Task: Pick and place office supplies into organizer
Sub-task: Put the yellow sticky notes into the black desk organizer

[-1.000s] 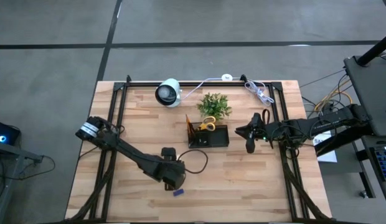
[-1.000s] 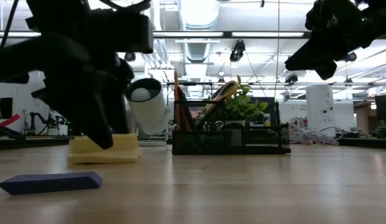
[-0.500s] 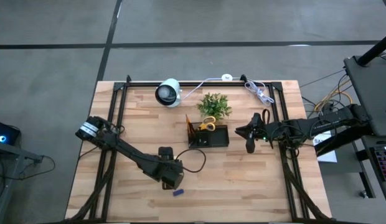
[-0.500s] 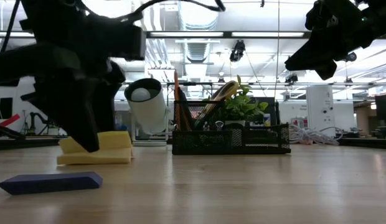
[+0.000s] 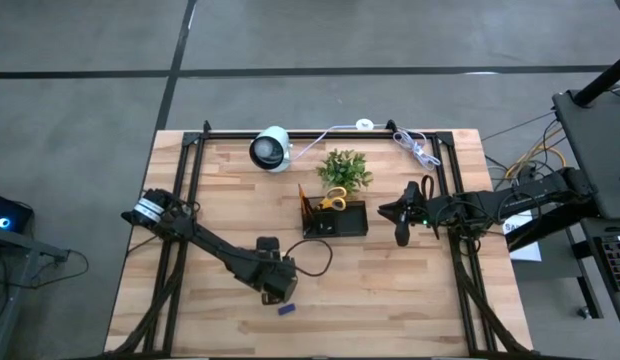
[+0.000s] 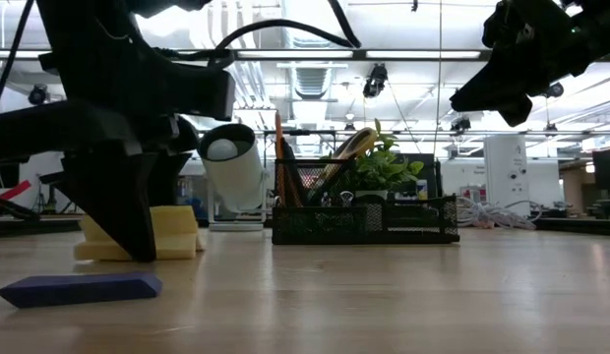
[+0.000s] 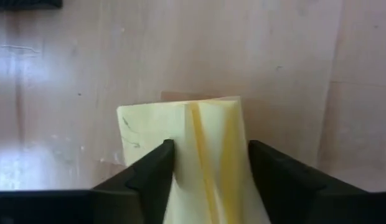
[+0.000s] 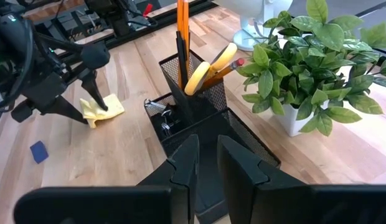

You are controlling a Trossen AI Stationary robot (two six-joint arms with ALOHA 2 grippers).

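High view: left gripper (image 5: 278, 291) low on table, blue block (image 5: 286, 309) just beside it; right gripper (image 5: 401, 222) beside organizer (image 5: 335, 218).
Low view: sticky-note pad (image 6: 138, 236) behind the left fingers.
Left wrist: fingers (image 7: 157, 168) straddle the pad, closing on it.
Right wrist: fingers (image 8: 187, 163) nearly together, empty.

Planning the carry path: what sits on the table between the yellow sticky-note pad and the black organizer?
Only bare wood. The right wrist view shows nothing between the sticky-note pad and the organizer; the blue block lies off to the side.
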